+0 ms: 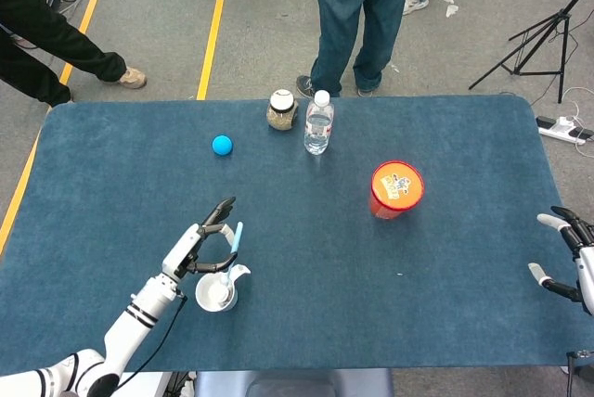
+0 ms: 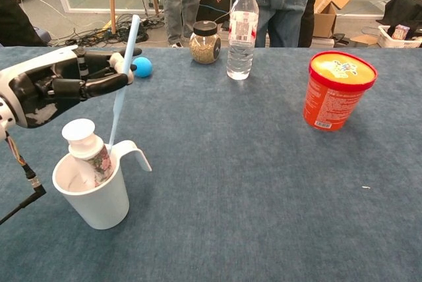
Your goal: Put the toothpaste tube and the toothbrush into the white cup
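Head view, left robot hand: we see it at the lower left of the frame, just above the white cup, fingers closed around the light blue toothbrush.
Head view, cup contents: we make out a pale round shape inside the cup, too small here to name with certainty.
Head view, right robot hand: at the right edge of the frame, well apart from the cup, fingers spread and holding nothing.
Head view, other things: a blue ball, a glass jar, a water bottle and an orange tub stand on the blue counter.
Chest view, left robot hand: upper left of the frame; it pinches the toothbrush partway along the handle, and the handle runs steeply down toward the cup.
Chest view, toothbrush tip: its lower end sits at the cup's rim, close beside the handle; we cannot tell whether the head is inside yet.
Chest view, toothpaste tube: standing in the cup, white cap upward, leaning on the wall.
Progress: we judge the tube done and the toothbrush half done.
Remaining: lowering the toothbrush fully into the cup and letting go.
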